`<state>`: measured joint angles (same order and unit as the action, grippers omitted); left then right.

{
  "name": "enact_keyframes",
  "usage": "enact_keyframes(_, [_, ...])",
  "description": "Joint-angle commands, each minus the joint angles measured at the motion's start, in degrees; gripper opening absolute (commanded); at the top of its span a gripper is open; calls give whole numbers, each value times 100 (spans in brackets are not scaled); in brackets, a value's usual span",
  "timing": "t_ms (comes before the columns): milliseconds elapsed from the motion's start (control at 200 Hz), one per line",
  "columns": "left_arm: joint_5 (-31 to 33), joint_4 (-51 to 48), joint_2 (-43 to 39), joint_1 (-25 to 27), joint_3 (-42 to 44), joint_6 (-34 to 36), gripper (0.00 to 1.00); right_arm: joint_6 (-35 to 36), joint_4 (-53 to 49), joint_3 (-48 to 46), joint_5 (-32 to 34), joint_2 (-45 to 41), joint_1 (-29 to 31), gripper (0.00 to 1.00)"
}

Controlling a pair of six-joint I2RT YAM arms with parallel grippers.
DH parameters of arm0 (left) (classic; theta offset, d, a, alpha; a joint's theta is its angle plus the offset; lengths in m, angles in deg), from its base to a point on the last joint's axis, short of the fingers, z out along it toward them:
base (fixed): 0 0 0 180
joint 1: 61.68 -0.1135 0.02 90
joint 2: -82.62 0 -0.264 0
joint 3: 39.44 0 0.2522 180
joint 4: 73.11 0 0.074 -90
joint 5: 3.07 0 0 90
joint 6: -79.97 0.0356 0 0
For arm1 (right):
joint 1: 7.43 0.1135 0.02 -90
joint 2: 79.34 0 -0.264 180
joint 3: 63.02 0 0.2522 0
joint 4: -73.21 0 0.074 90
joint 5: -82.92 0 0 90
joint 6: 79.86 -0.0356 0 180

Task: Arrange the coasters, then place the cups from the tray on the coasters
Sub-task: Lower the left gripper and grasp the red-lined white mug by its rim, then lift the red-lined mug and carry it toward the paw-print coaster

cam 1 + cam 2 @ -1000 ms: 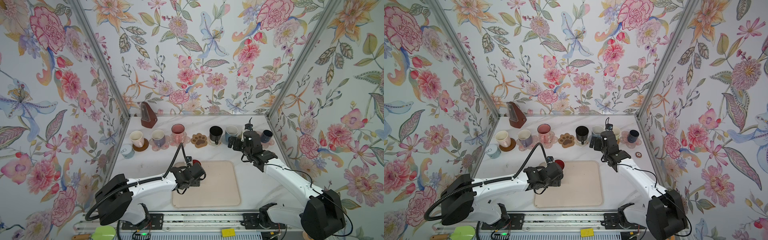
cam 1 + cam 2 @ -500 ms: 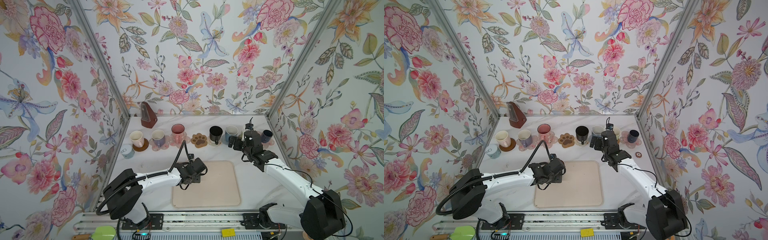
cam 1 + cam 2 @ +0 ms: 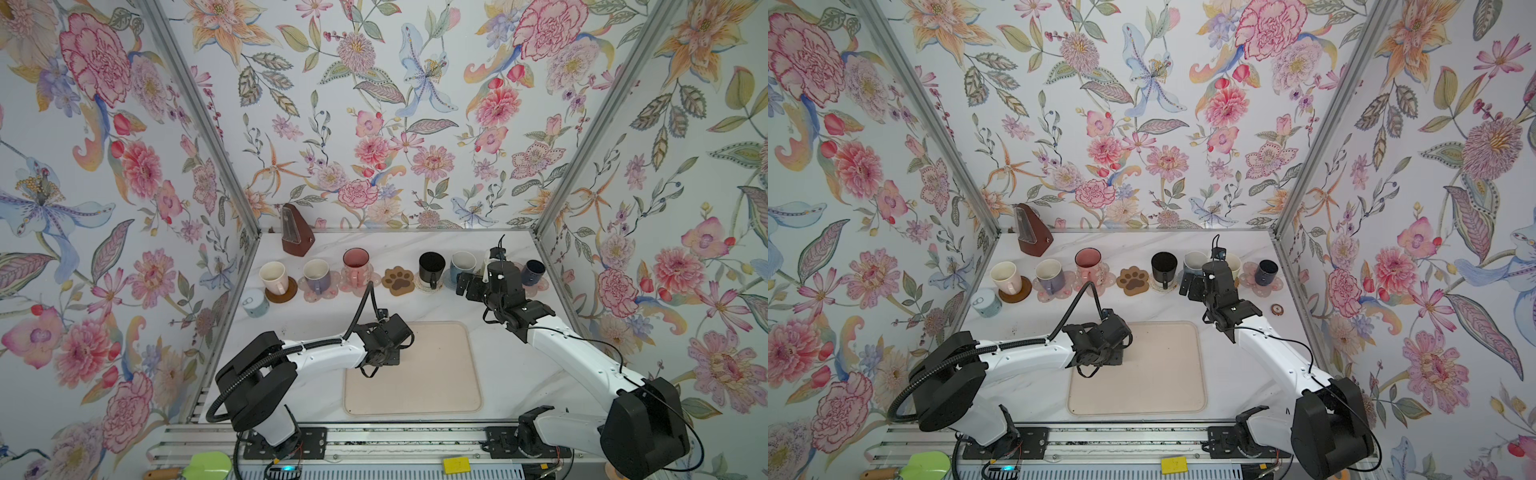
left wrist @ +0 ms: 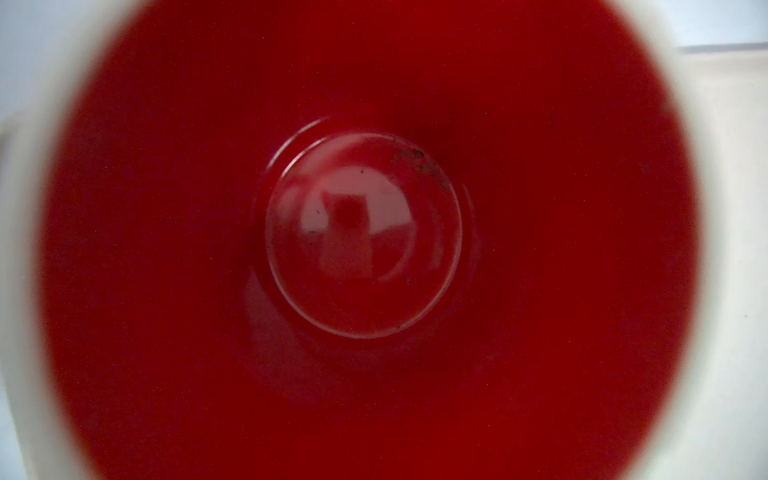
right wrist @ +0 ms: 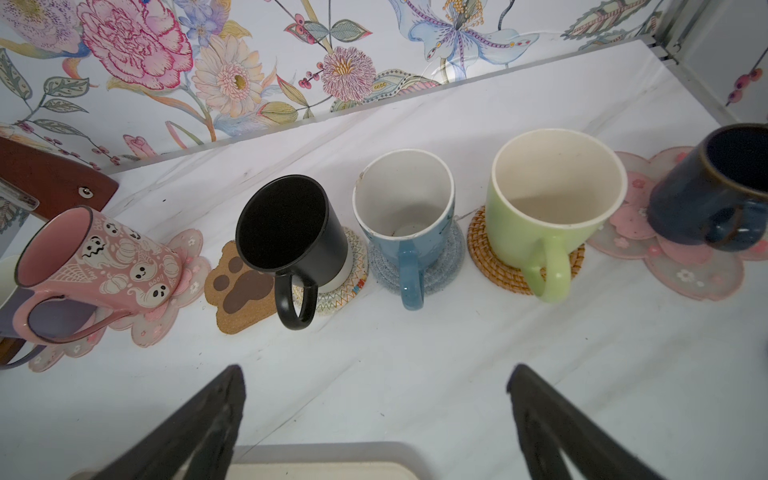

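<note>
The beige tray [image 3: 436,374] lies at the front middle. My left gripper [image 3: 384,353] points down over its far left corner. The left wrist view looks straight into the white cup with the red inside [image 4: 361,232]; no fingers show there. My right gripper [image 5: 374,399] hangs open above the table, in front of the row of coasters. Black [image 5: 291,232], blue [image 5: 405,208], light green [image 5: 548,203], navy [image 5: 715,187] and speckled pink [image 5: 99,257] cups stand on coasters. The paw print coaster [image 5: 241,286] is bare. The cream-pink [image 3: 272,276] and lavender [image 3: 316,274] cups sit at the left.
A brown metronome [image 3: 296,232] stands at the back left. A pale-blue can [image 3: 255,302] sits by the left wall. A small round object [image 3: 1277,308] lies near the right wall. Floral walls close three sides.
My left gripper has come down over the red-inside cup at the tray's far left corner, so the cup no longer shows in the top views. The right arm has not moved.
</note>
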<state>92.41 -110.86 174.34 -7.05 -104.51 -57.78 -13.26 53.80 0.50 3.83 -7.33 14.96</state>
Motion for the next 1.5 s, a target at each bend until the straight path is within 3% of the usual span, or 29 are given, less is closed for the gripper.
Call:
enact_keyframes(0, [0,-52,100,-90,-116,55,22,-46,121,-67,-19,-3,-50,99])
enact_keyframes(145, [109,-138,40,-92,-113,45,0,-57,138,-55,-18,-7,-51,99])
enact_keyframes(510, [510,-437,-390,-93,-130,196,0,-151,194,-52,-64,34,-52,99])
enact_keyframes(686, [877,-811,-569,-160,-379,660,0,-123,139,-36,-41,-19,-59,99])
enact_keyframes(921, [845,-856,-658,-570,-930,1453,0,-112,73,-89,28,-175,-55,99])
enact_keyframes(1211, [536,-537,571,-1296,-2310,2141,0,90,-100,-279,189,-492,-126,99])
enact_keyframes(1496, [358,-1052,1877,-1622,-3804,2574,0,125,-208,-501,200,-919,-318,99])
